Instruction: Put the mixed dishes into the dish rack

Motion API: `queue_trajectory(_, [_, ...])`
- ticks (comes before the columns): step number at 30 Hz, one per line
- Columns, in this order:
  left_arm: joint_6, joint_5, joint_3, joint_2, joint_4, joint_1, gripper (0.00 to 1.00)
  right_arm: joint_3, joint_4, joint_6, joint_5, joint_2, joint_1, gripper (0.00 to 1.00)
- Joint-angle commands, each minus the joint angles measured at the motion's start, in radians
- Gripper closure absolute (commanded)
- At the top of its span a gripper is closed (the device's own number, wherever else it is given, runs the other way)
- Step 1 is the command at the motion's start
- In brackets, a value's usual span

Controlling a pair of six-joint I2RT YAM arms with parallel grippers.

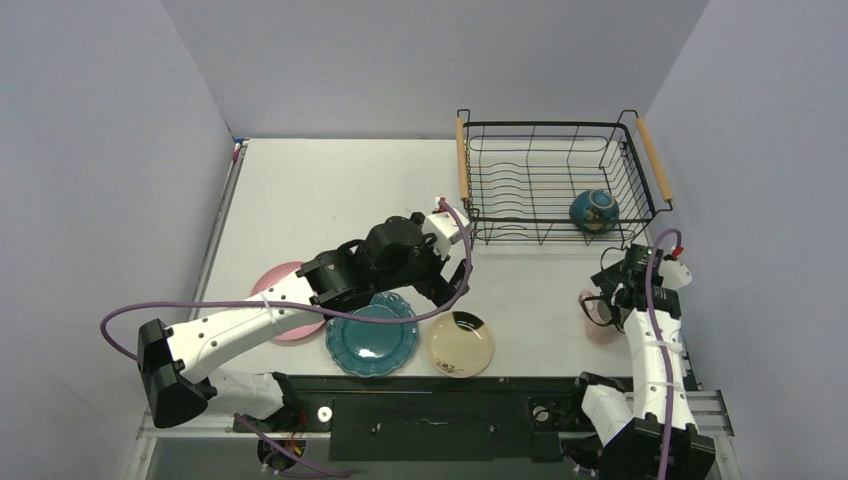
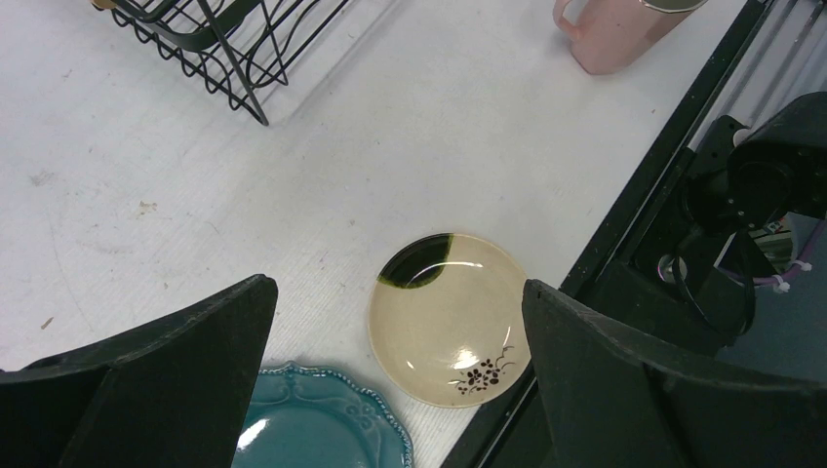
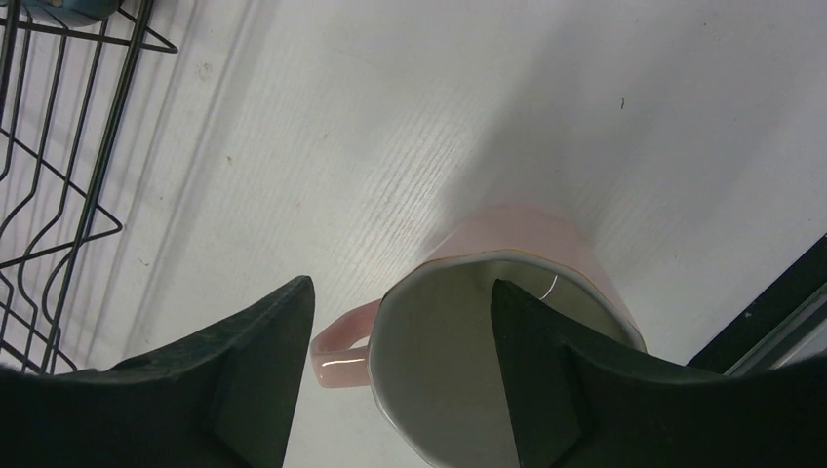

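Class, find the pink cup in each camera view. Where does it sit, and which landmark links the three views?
Top external: pink cup at lower right, below the dish rack.
Left wrist: top right, cut by the frame.
Right wrist: bottom centre, opening up.
Shared landmark: the dish rack's black wires.

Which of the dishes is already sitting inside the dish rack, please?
The dark-teal bowl, in the near right corner of the dish rack. The pink cup, pink plate, teal plate and cream dish all sit on the table outside it.
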Motion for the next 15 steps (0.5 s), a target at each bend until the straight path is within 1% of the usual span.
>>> queue_trajectory(1, [0.005,0.020,0.009,-0.037,0.017,-0.002,0.04,-0.032,0.071,0.019,0.033,-0.001,-0.005,0.41])
queue_trajectory(2, [0.002,0.024,0.009,-0.038,0.019,-0.002,0.04,-0.049,0.081,0.020,0.029,-0.001,-0.004,0.45])
queue_trajectory(3, [0.001,0.030,0.004,-0.040,0.024,-0.002,0.04,-0.055,0.092,0.023,0.022,0.002,-0.005,0.46])
queue_trajectory(7, [0.001,0.025,0.003,-0.028,0.022,-0.002,0.04,-0.065,0.098,0.013,0.009,0.030,0.001,0.57])
queue_trajectory(8, [-0.002,0.025,0.007,-0.024,0.020,-0.002,0.04,-0.067,0.098,0.010,0.009,0.033,0.004,0.63])
queue_trajectory(10, [-0.006,0.035,0.010,-0.020,0.018,-0.002,0.03,-0.077,0.104,0.014,0.019,0.030,0.017,0.71])
queue_trajectory(12, [-0.009,0.041,-0.001,-0.021,0.029,-0.002,0.04,-0.089,0.116,0.025,0.031,0.019,0.048,0.78])
queue_trajectory(13, [-0.009,0.039,-0.003,-0.018,0.032,-0.002,0.04,-0.089,0.118,0.036,0.052,0.016,0.082,0.84])
queue_trajectory(14, [-0.010,0.031,-0.004,-0.015,0.033,-0.002,0.04,-0.087,0.117,0.043,0.064,0.012,0.104,0.87])
queue_trajectory(15, [-0.009,0.029,-0.002,-0.005,0.030,-0.002,0.04,-0.084,0.116,0.058,0.090,0.011,0.148,0.92])
